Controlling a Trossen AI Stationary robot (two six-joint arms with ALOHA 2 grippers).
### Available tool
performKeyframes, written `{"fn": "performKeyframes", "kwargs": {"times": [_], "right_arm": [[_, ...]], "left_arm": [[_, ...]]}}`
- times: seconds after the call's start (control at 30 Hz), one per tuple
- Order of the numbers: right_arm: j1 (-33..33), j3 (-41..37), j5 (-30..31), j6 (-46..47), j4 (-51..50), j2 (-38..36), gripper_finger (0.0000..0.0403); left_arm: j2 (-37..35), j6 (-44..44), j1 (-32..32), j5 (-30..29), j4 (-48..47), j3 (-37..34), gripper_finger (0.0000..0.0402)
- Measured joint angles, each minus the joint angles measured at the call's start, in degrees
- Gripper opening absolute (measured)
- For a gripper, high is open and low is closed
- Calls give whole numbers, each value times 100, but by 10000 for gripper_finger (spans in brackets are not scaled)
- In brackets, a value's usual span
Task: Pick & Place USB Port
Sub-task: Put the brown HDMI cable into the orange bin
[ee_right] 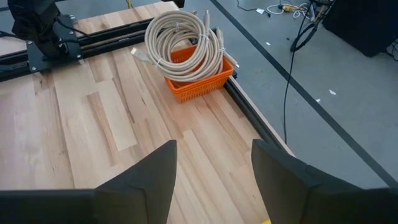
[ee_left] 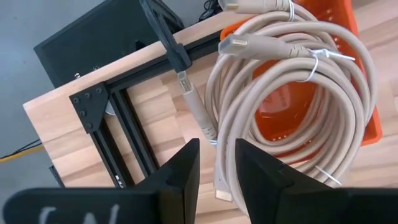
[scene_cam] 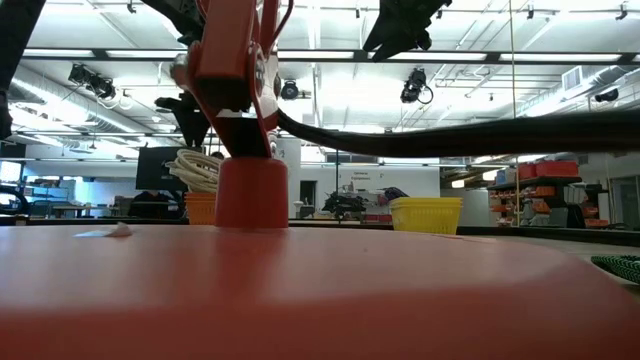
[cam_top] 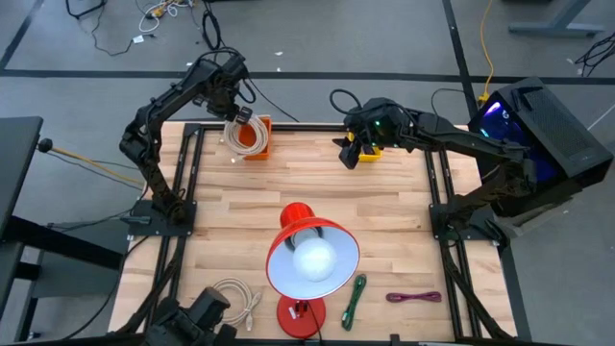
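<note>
A coil of beige USB cable [ee_left: 292, 93] tied with wire ties rests on a small orange basket [ee_left: 298, 121] at the table's far edge. In the high view my left gripper [cam_top: 240, 115] is directly above the coil [cam_top: 245, 135], part open. The right wrist view shows the coil [ee_right: 183, 37] tilted, its lower loops in the basket [ee_right: 199, 84] and a plug end over the rim. My right gripper [ee_right: 214, 180] is open over bare wood beside the yellow basket [cam_top: 371, 151], holding nothing. My left gripper [ee_left: 217, 165] holds nothing, its two fingers parted above the coil and pointing down. The coil rests free below the fingers, its lower loops in the orange basket.
A red desk lamp [cam_top: 312, 255] stands at the table's middle near edge and fills the low view [scene_cam: 250, 190]. Near the front edge lie another beige cable [cam_top: 235, 300], a green cable [cam_top: 356, 300] and a purple cable [cam_top: 413, 298]. Black frame rails [ee_left: 124, 130] border the table.
</note>
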Motion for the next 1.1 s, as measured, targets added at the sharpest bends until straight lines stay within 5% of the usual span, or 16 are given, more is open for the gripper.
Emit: {"fn": "performKeyframes", "kwargs": {"times": [0.4,0.57,0.8,1.1], "right_arm": [[-22,-4,55,-298,-96,201,208],[-55,-4,588,-520,-80,136,208],[-394,-4,616,-623,-62,-89,208],[-656,-4,288,-480,-29,-166,208]], "left_arm": [[-346,419,-117,-3,-1343,753,108],[-1358,408,-661,833,-1339,577,108],[-3216,-568,-2378,1606,-1350,-906,108],[-4920,-3666,-5627,2715,-736,-3326,108]]}}
